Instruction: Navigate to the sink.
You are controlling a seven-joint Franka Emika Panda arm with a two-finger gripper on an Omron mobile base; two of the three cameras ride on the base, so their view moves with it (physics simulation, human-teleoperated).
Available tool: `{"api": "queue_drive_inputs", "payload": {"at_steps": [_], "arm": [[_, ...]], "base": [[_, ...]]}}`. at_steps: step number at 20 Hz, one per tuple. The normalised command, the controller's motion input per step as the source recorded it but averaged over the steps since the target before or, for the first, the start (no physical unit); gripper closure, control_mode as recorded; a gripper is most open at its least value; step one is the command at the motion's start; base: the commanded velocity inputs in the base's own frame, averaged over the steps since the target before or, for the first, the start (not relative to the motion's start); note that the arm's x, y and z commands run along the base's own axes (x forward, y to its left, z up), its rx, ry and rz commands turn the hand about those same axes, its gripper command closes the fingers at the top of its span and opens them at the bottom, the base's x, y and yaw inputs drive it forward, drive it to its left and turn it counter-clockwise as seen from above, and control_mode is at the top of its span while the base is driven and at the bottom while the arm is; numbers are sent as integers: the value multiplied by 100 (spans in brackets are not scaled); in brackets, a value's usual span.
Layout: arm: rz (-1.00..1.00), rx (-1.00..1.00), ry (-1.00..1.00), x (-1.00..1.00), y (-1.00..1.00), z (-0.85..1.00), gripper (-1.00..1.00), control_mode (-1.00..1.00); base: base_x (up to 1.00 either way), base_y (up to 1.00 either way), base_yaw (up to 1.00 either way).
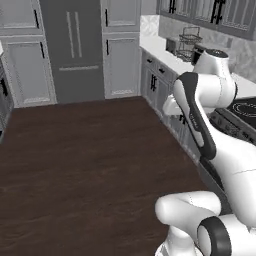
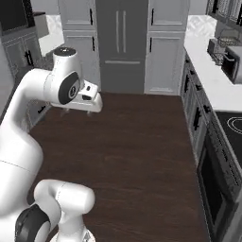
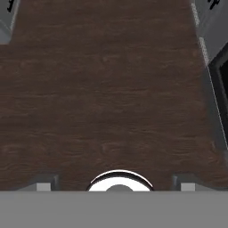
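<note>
dark wood floor (image 3: 111, 89) beneath fingers (image 3: 43, 186)

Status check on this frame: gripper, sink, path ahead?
Gripper open, holding nothing, pointed down at the dark wood floor. No sink sighted; stovetop and counter along the right. Floor ahead open up to the fridge.
</note>
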Motion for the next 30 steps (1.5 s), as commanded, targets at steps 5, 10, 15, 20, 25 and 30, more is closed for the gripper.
{"api": "queue_drive_inputs", "payload": {"at_steps": [5,10,15,20,25,30], "arm": [[0,0,0,0,0,0,-100,100],[0,0,0,0,0,0,-100,100],[0,0,0,0,0,0,-100,100],[0,0,0,0,0,0,-100,100],[0,0,0,0,0,0,-100,100],[0,0,0,0,0,0,-100,100]], "base": [[-4,0,100],[-5,0,100],[-5,0,100],[-5,0,100],[-4,0,100],[0,0,100]]}}
